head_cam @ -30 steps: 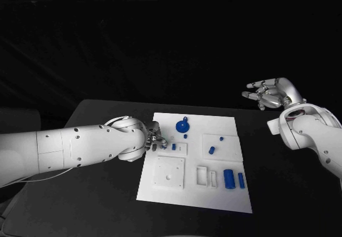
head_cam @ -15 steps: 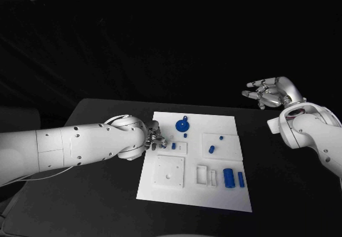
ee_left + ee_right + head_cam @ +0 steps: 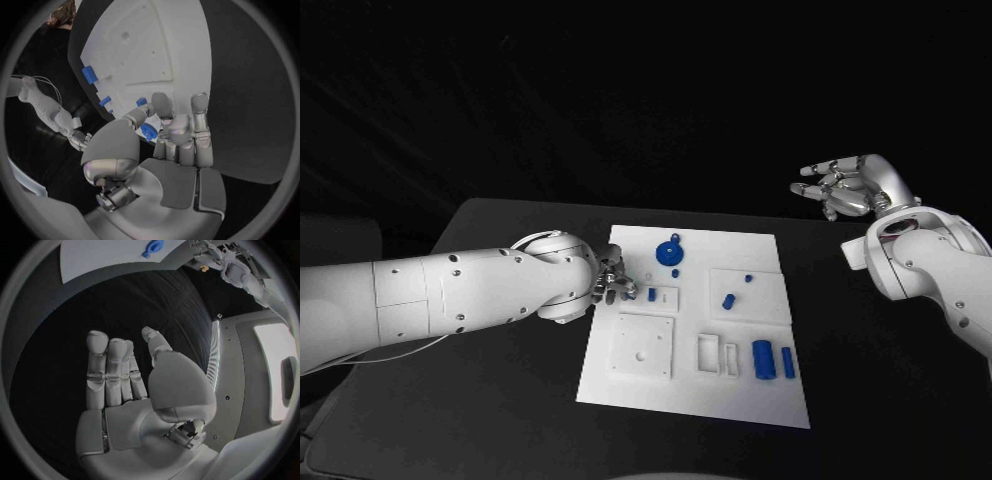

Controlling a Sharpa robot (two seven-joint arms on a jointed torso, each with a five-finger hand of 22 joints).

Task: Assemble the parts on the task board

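Two white arms are seen over the black table (image 3: 488, 400), one from each side of the head view. On the left, the left hand (image 3: 607, 283) is lowered at the left edge of the task board (image 3: 697, 395), its fingers bent toward a small blue part (image 3: 652, 296) that stands in a raised white square on the board. In the left wrist view a small blue part (image 3: 149, 131) is seen beyond the thumb tip, so no pinch grasp on it is shown; whether it is the same piece as the one in the square cannot be told. Further right on the board, a round blue part (image 3: 671, 253) is found near the far edge, with a tiny blue piece (image 3: 675, 274) just before it. A short blue peg (image 3: 728, 303) is set in the middle of the right half, and a blue cylinder (image 3: 763, 360) with a thinner blue bar (image 3: 788, 364) beside it is laid near the front right corner. At the far right, the right hand (image 3: 851, 186) is held raised, well apart from the board, with nothing grasped and its fingers loosely spread.
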